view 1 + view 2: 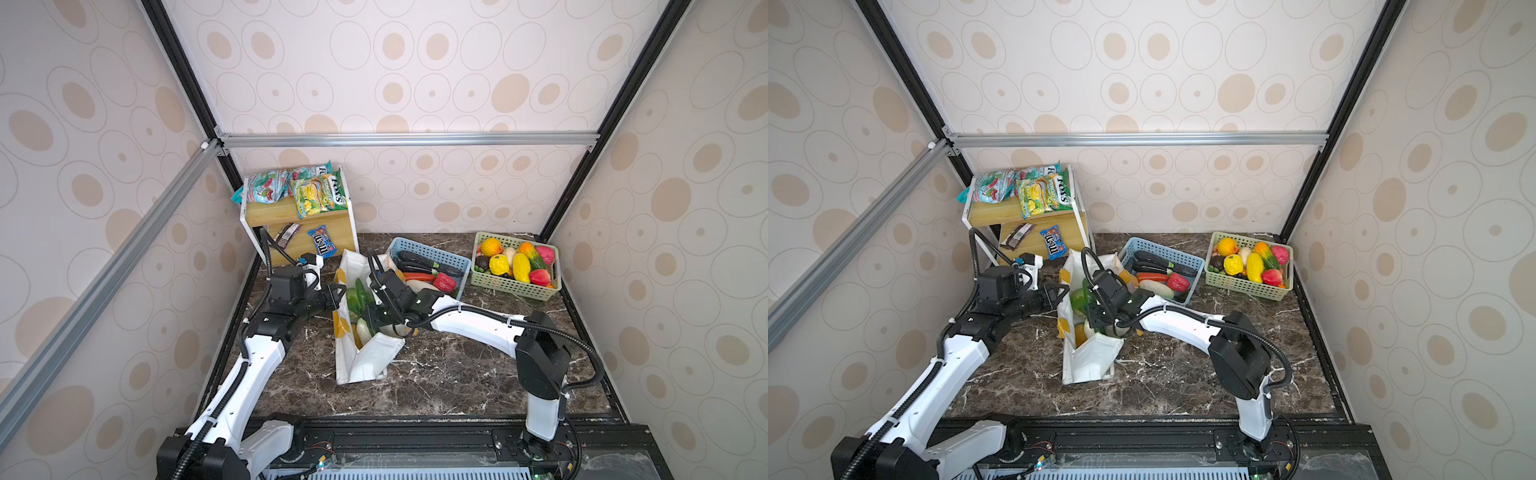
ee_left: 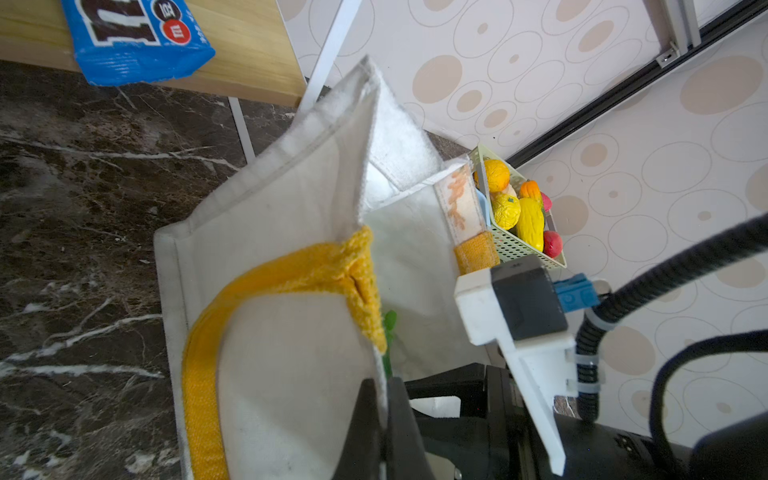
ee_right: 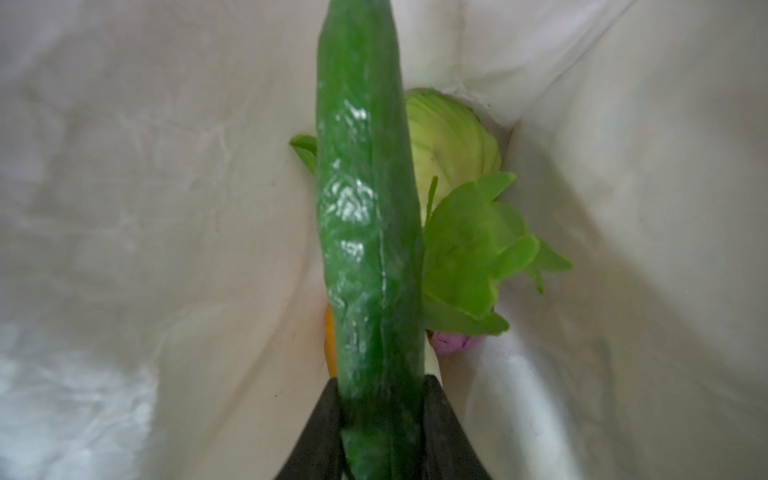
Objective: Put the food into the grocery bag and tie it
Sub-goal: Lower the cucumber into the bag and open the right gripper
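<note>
Dark marble-look tabletop [image 1: 457,374], white veins, glossy; beige oval-print walls [image 1: 415,62]. Grocery bag [image 1: 374,357] stands on it, soft white fabric, woven yellow strap [image 2: 291,270], mouth open. Left gripper [image 2: 381,401] pinched fully closed on the bag's rim wall beside the strap. Right gripper [image 3: 382,399] down inside the bag, jaws narrow, clamping a glossy, bumpy green cucumber [image 3: 365,228]. Pale ribbed cabbage [image 3: 453,141] deeper in the bag. Blue lattice basket [image 1: 430,249] just beside the bag, green lattice basket [image 1: 511,289] past it. M&M's packet [image 1: 321,242] on wooden shelf [image 1: 266,212] behind the bag.
</note>
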`<state>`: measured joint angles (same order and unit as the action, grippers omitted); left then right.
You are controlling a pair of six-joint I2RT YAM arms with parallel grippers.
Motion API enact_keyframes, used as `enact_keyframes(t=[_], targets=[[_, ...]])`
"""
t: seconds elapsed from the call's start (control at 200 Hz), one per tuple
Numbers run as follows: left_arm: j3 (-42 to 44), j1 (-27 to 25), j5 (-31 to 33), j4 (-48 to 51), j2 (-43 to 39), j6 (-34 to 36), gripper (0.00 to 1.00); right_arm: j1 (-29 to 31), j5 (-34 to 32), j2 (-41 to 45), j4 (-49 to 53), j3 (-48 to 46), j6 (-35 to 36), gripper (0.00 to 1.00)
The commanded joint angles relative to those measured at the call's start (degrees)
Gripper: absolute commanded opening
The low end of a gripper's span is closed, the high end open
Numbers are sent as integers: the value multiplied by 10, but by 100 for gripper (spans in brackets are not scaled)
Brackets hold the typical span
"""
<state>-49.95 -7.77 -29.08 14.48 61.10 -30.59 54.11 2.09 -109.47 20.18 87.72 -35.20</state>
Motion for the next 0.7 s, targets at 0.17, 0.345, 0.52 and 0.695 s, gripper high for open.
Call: enact_keyframes(t=[0.17,0.345,0.52,0.695], targets=[[-32,-1,-13,-27,-8,10,0,6,-1,-35,42,25,-50,29],[-32,-1,-16,-27,-8,11,0,7,-8,-57,68,44,-63,30],[-31,-3,-15,-27,-8,12,0,7,-2,-84,87,72,-76,30],[-30,-2,-11,-25,-10,10,0,7,2,-99,87,82,-85,30]])
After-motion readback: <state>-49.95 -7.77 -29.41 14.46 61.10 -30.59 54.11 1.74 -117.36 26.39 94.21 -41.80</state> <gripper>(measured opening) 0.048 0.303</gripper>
